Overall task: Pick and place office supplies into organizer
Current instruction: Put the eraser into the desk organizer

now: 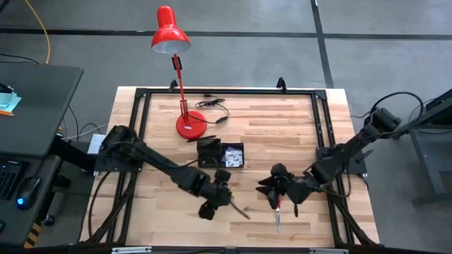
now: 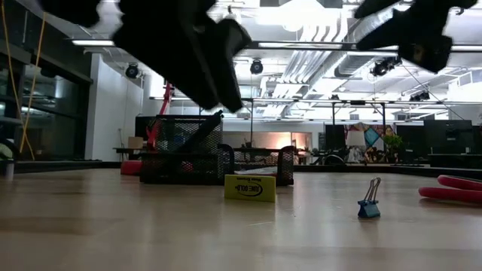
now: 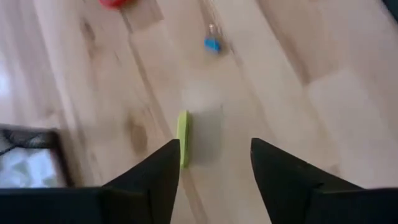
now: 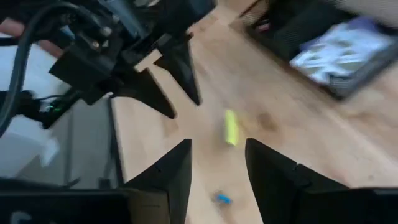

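High view: left gripper (image 1: pixel 224 189) and right gripper (image 1: pixel 272 185) facing each other above the worktop (image 1: pixel 282 134), fingers spread, empty, near the black organizer (image 1: pixel 220 153).

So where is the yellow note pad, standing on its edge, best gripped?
By its upper edge, from straight above, with one finger on each flat face: the yellow note pad stands upright and is thin. The open left gripper hangs nearly over it.

Open-plan lab; exposed ceiling ducts (image 2: pixel 316 56)
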### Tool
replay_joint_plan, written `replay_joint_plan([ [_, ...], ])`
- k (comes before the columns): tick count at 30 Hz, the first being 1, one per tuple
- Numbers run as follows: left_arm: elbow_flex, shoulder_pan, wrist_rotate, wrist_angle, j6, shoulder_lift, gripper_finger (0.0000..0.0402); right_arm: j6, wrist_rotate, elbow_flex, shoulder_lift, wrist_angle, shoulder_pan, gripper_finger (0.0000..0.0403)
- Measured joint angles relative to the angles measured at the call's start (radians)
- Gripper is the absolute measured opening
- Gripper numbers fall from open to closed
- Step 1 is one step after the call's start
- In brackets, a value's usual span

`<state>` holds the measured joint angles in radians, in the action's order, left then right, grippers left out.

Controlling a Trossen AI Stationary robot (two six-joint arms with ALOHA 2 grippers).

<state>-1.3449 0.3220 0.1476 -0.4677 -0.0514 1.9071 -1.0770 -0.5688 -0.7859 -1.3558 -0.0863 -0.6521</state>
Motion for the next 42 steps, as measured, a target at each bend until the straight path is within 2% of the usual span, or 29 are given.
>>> replay_joint_plan([
  [2,-0.005,-0.023,-0.044,0.057,0.004,0.028,0.0170,-0.022,-0.045,0.001,0.025,-0.019,-0.021,0.0135],
  [5,-0.003,-0.058,-0.059,0.074,0.029,0.056,0.0155,-0.037,-0.113,0.001,0.053,-0.037,-0.057,0.0134],
  [9,-0.006,-0.099,-0.149,0.088,0.057,0.080,0.0143,-0.049,-0.172,0.001,0.067,-0.042,-0.090,0.0134],
  [12,0.002,-0.109,-0.123,0.057,0.058,0.091,0.0141,-0.067,-0.199,0.000,0.070,-0.031,-0.097,0.0134],
  [14,-0.006,-0.115,-0.119,0.092,0.057,0.104,0.0142,-0.070,-0.211,0.001,0.070,-0.034,-0.105,0.0134],
  [18,-0.003,-0.114,-0.156,0.073,0.057,0.118,0.0146,-0.075,-0.219,0.001,0.070,-0.021,-0.108,0.0134],
  [31,-0.003,-0.113,-0.138,0.048,0.058,0.137,0.0130,-0.075,-0.250,0.001,0.070,0.000,-0.108,0.0134],
  [42,-0.002,-0.113,-0.110,0.035,0.057,0.153,0.0075,-0.075,-0.268,0.001,0.070,0.003,-0.108,0.0134],
])
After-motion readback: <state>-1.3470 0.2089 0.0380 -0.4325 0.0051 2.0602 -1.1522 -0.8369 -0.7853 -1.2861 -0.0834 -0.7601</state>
